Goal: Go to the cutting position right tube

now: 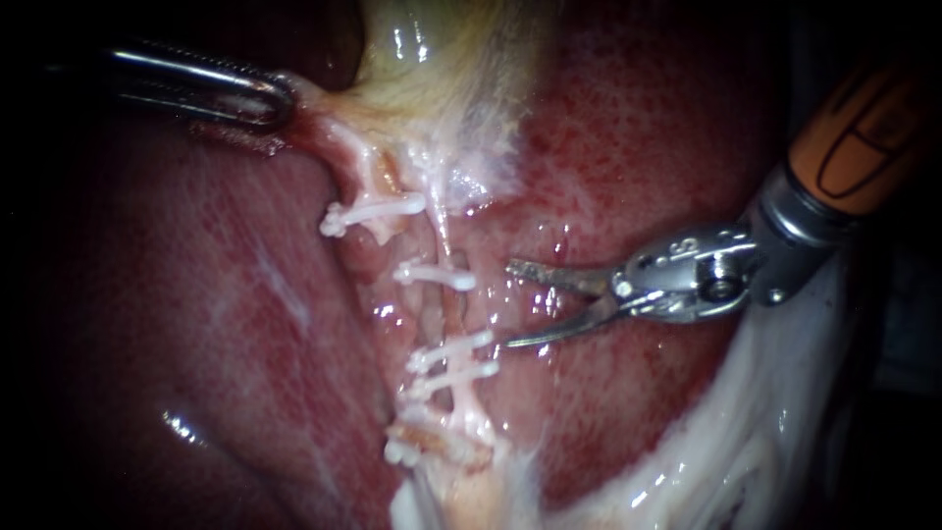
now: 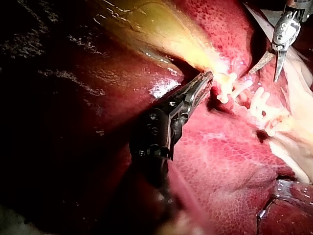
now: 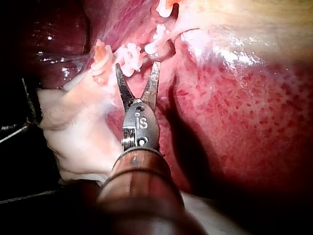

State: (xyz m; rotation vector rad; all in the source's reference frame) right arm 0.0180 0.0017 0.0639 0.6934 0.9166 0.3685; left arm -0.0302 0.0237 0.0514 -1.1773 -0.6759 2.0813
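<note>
The right tube (image 1: pixel 453 312) runs down the middle of the endoscope view and carries white clips: one above (image 1: pixel 437 277) and two below (image 1: pixel 453 359). My right instrument (image 1: pixel 505 304) comes in from the right with its two blades open. The blade tips stand just to the right of the tube's bare stretch between the clips, apart from it. In the right wrist view the open blades (image 3: pixel 137 66) point at the clips (image 3: pixel 129 55). My left instrument (image 1: pixel 280 98) is shut on the gallbladder (image 1: pixel 442 69) at its narrow end, holding it taut (image 2: pixel 205 81).
A left tube with its own clip (image 1: pixel 378 211) lies up and left of the right tube. Another clip (image 1: pixel 402 447) sits low on the stalk. Red liver (image 1: pixel 196 324) surrounds everything. Pale white tissue (image 1: pixel 765 432) lies under my right instrument's shaft.
</note>
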